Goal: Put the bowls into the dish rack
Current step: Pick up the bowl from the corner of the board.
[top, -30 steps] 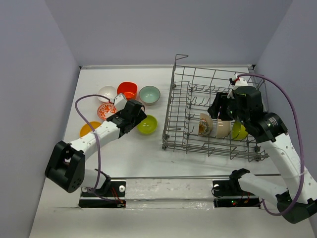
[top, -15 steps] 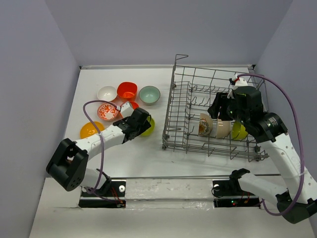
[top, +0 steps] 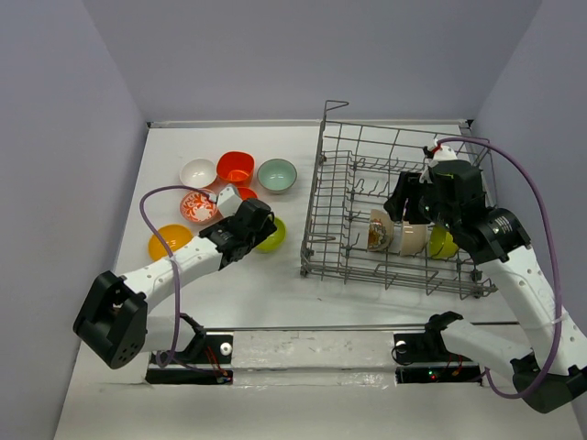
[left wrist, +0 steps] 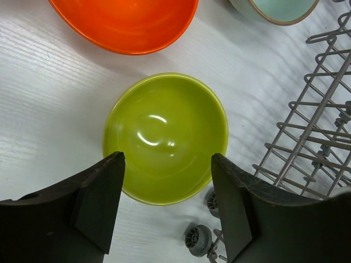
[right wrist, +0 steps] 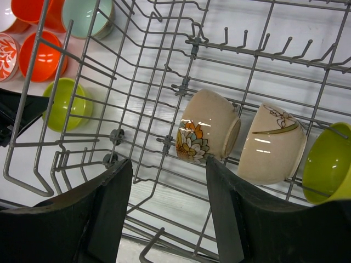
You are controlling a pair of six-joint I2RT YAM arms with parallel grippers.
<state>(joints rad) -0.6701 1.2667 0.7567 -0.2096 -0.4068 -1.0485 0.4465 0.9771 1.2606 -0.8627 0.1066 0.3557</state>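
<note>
Left hand (left wrist: 167,208): jaws spread wide with nothing gripped, low over the surface (top: 275,284).
Lime green bowl (left wrist: 164,137): upright on the surface, mouth up, directly ahead of the left hand's fingertips (left wrist: 104,186). Its near rim sits in the gap between them.
Contact: I cannot tell whether either finger touches the rim.
Deciding relation: the bowl is centred on the left hand's line, one finger off each flank. By my judgement a short push forward and down would bracket it.
Long axis: none, as the bowl is round. Any angle of closing suits it, and only the upward-facing mouth matters.
Nearer arm: the left by far. The right is well apart from it, over the dish rack (top: 330,183).
Right hand (right wrist: 170,213): jaws part open and empty, hanging above the rack's tines.
Below the right hand: a floral bowl (right wrist: 205,129), a cream bowl (right wrist: 271,145) and a green bowl (right wrist: 329,164) on edge in a row, ahead and to its right.
Beyond the left hand: a red-orange bowl (left wrist: 126,22) just past the lime one, and a teal bowl (left wrist: 274,8) further on to the right.
Rack from the left hand: close on its right, wire wall near the lime bowl.
Step, as I judge it: closing in for the grasp, with several bowls not yet loaded.
Risk: a glossy rim may slip from the pads, or the lift may clip the rack wall.
</note>
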